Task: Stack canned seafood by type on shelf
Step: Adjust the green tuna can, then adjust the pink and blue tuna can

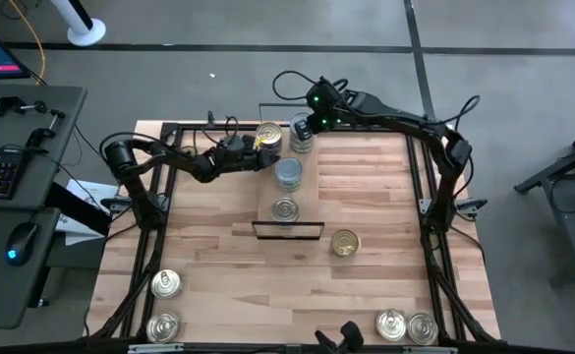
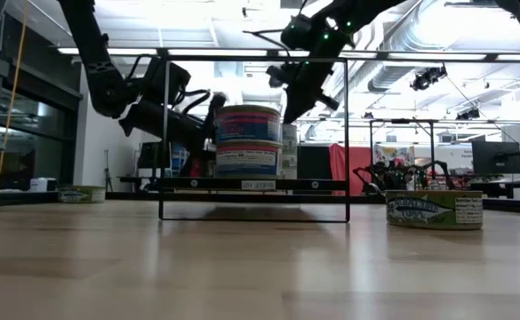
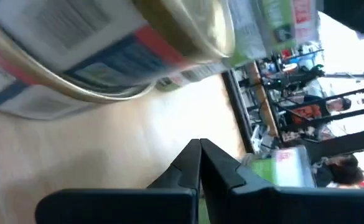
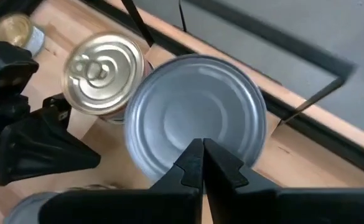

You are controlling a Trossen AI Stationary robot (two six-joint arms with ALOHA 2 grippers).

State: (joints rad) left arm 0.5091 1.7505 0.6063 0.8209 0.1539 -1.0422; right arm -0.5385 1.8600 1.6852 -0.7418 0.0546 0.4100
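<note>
Butcher-block desk (image 1: 218,265) fills my overhead feed, and nearest me along its front edge I see two silver-topped tins at the left corner (image 1: 166,285) (image 1: 163,326) and two more at the right (image 1: 392,324) (image 1: 423,327). Farther in, a lone gold tin (image 1: 345,243) sits on the desk just right of the shelf's near wire frame (image 1: 288,231). On the shelf (image 1: 285,187) I count, going away from me, a stack that reads as two tins high in the low view (image 2: 248,142), then a silver-blue-topped stack, then at the far end a gold-topped stack (image 1: 268,134) beside a silver-topped stack (image 1: 302,136). My left gripper (image 1: 263,157) comes in from the left and sits by the gold-topped stack, fingers pressed together with nothing between them; its wrist view shows the closed fingertips (image 3: 199,163) just short of a tin wall. My right gripper (image 1: 307,123) hangs over the silver-topped stack at the far end, fingers likewise closed and empty, their tips (image 4: 201,163) directly above that tin's plain lid (image 4: 194,118).
</note>
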